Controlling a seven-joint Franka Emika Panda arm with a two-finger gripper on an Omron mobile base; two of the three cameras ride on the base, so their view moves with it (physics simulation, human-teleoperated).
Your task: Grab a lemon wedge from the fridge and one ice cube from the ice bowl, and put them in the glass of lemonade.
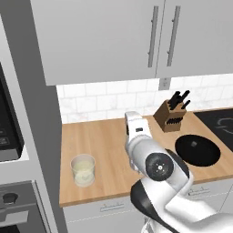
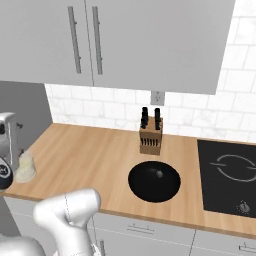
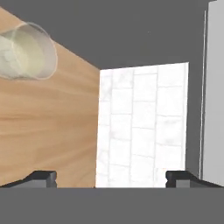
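My end effector (image 3: 111,177) is spread wide and holds nothing, its two dark fingertips (image 3: 41,178) far apart at the bottom of the hand view. It hangs above the wooden desk (image 1: 104,141), pointed along it toward the tiled wall (image 3: 142,127). The glass (image 1: 83,170) of lemonade stands upright near the desk's front left edge, off to one side of my fingers and well apart from them, untouched.
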